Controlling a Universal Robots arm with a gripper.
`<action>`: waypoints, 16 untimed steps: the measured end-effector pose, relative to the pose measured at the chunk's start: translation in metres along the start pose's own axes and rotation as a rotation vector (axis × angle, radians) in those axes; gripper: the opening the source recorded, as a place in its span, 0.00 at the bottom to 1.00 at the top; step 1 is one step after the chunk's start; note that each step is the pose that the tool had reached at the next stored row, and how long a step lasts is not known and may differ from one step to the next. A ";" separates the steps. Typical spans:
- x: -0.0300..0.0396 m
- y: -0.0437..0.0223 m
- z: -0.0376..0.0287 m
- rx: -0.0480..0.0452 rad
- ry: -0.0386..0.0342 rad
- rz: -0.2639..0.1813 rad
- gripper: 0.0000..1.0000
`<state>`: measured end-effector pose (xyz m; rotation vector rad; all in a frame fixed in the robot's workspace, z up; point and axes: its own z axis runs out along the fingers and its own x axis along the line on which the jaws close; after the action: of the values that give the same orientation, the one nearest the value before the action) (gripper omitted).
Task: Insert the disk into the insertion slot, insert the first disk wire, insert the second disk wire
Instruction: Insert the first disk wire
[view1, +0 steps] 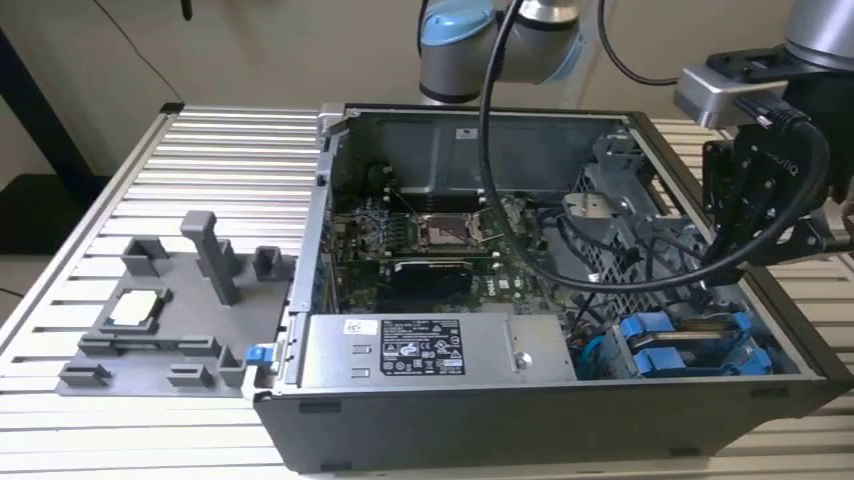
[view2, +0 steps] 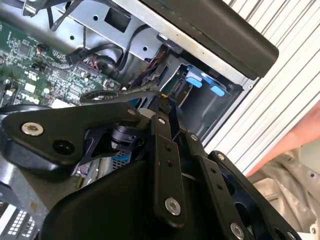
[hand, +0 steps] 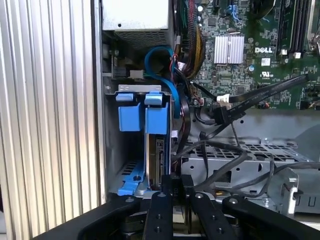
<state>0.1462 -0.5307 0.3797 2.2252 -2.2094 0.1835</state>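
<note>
In the first wrist view the disk (hand: 160, 160) stands on edge inside the insertion slot (hand: 140, 89), a grey sheet-metal bay by the case wall. Its blue carrier end (hand: 157, 116) is beside a second blue carrier end (hand: 129, 117). My gripper (hand: 175, 181) is shut, its black fingertips at the disk's near end; I cannot tell whether they pinch it. In the second wrist view the gripper (view2: 162, 97) tapers to a point just before the blue carrier ends (view2: 192, 80). A loose black wire with a connector (hand: 222, 112) hangs over the perforated bracket. A blue wire (hand: 160, 57) loops behind the bay.
The open computer case (view1: 534, 420) lies on a ribbed aluminium table (view1: 200, 160). A grey power-supply box (view1: 427, 350) sits beside the blue drive cage (view1: 681, 345). A grey fixture (view1: 160, 310) stands at the exterior view's left. Part of a person (view2: 300, 135) shows beyond the case.
</note>
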 end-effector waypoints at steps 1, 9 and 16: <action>0.0004 -0.0005 0.0001 -0.0045 -0.0015 0.000 0.19; 0.0082 -0.0069 0.0016 -0.0445 -0.0036 -0.003 0.19; 0.0158 -0.0123 0.0031 -0.0732 -0.0044 -0.006 0.19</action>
<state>0.1587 -0.5466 0.3789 2.1960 -2.1746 0.0961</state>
